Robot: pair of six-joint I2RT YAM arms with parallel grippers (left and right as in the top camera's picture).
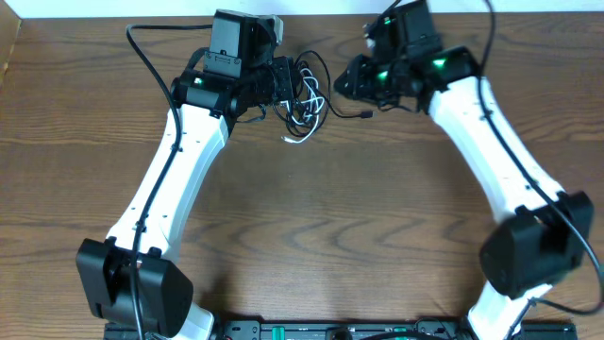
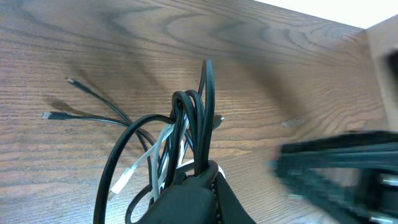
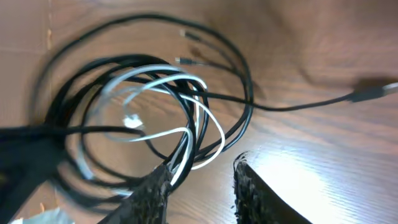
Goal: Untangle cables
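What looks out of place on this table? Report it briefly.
The cables hang in one tangled bundle above the far side: black loops threaded through each other, the white cable woven in. The left tool pinches several loops upright. Nothing looks damaged.

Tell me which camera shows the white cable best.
Right wrist view: the white cable lies in full loops among the black cables, large and fairly sharp. The left wrist view shows only a short white stretch in the bundle; overhead it is a tiny tangle.
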